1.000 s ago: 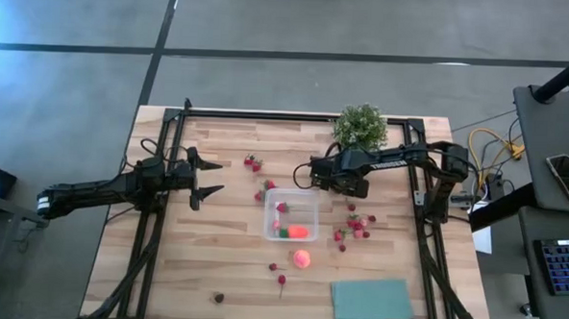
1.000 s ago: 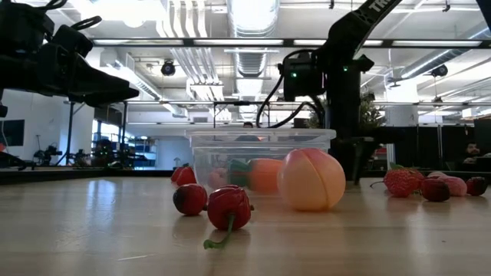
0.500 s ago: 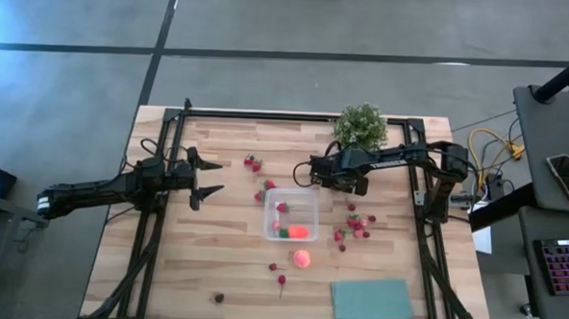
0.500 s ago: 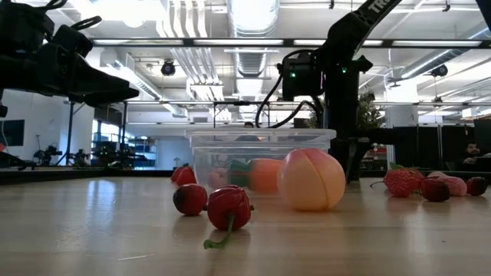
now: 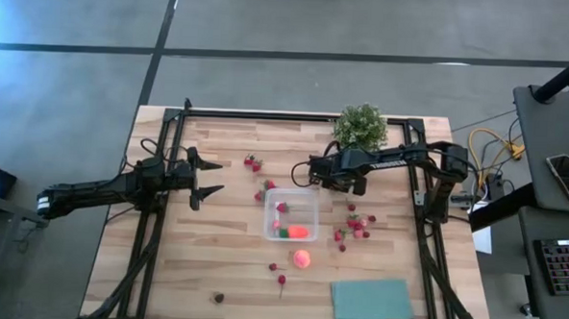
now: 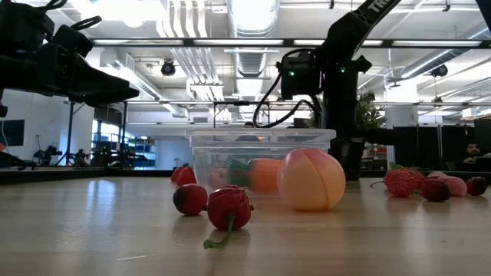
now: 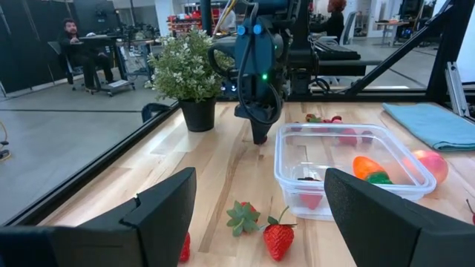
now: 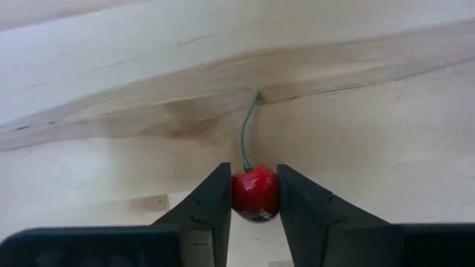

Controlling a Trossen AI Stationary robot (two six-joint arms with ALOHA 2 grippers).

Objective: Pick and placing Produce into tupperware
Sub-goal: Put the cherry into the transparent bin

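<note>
The tupperware is sitting near the table's middle, with a carrot lying inside it. A peach is lying just in front of it. The potted plant is standing behind it, and a cloth is lying at the front right. Strawberries are lying scattered to its right.

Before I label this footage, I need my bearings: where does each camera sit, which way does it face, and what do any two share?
High: overhead, facing straight down; both arms, left gripper, tupperware.
Low: table height, facing level across; peach before the tupperware, arms above.
Left wrist: looks past its own fingers at the right gripper and potted plant.
Right wrist: faces down; fingers clamp a cherry.
Shared: high and left wrist both show the tupperware.
</note>
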